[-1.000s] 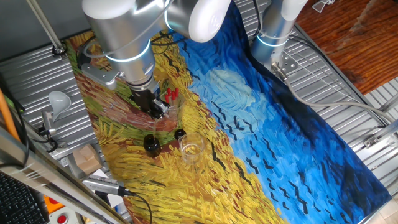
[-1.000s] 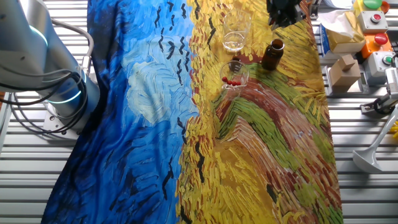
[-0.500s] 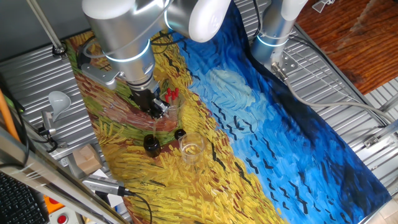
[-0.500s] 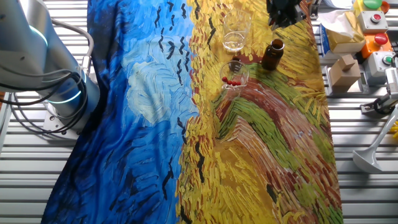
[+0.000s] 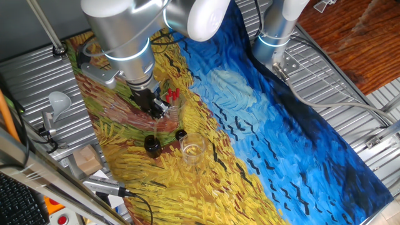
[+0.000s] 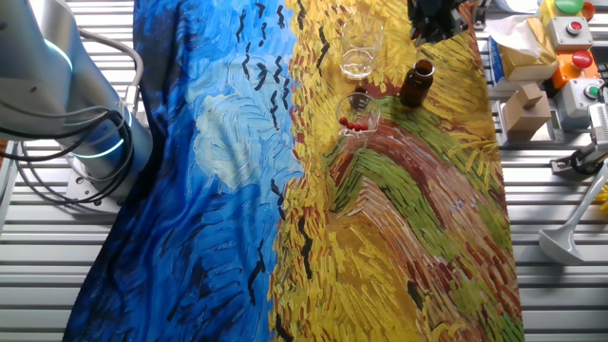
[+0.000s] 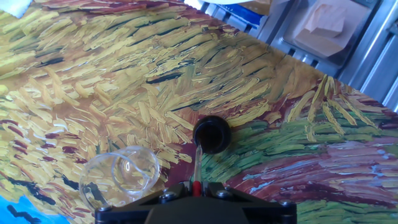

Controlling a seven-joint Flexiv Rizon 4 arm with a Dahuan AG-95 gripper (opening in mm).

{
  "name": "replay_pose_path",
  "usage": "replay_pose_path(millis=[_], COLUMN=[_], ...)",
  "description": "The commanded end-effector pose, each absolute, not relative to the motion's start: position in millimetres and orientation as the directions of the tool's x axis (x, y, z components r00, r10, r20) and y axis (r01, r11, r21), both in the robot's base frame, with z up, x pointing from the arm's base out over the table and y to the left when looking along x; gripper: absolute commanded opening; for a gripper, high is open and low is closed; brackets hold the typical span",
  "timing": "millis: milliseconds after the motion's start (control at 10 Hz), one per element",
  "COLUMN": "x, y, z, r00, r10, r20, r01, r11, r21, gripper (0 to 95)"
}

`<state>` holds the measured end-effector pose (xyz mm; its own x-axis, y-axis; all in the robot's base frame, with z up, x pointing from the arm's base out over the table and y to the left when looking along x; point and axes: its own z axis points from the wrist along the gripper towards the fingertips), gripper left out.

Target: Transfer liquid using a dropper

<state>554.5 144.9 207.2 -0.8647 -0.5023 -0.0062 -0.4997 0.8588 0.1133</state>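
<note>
My gripper (image 7: 196,186) is shut on the dropper (image 7: 198,165), with its red bulb pinched between the jaws. The clear pipette points down at the open mouth of the small dark bottle (image 7: 211,134), its tip right over the rim. In one fixed view the gripper (image 5: 156,111) hangs just above the bottle (image 5: 152,145). An empty clear glass (image 7: 121,177) stands beside the bottle; it also shows in that fixed view (image 5: 192,149). A second glass (image 5: 172,99) holds spare red-bulbed droppers. In the other fixed view the gripper (image 6: 435,19) is mostly cut off at the top edge, above the bottle (image 6: 416,83).
A small black bottle cap (image 5: 180,134) lies between the bottle and the empty glass. A painted cloth (image 6: 237,190) covers the table. Boxes and buttons (image 6: 570,57) sit past the table's edge, near a white funnel-like tool (image 5: 57,100).
</note>
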Motion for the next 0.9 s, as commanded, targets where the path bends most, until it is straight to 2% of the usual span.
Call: replay_pose_path(millis=[100, 900], x=[554.6, 547.5], y=[144.5, 139.9], z=[207.2, 225.3], r00=[-0.863, -0.859], r10=[-0.506, -0.512], r20=[-0.003, 0.007], r01=[-0.503, -0.507], r11=[0.857, 0.852], r21=[0.111, 0.132], gripper=[0.0, 0.0])
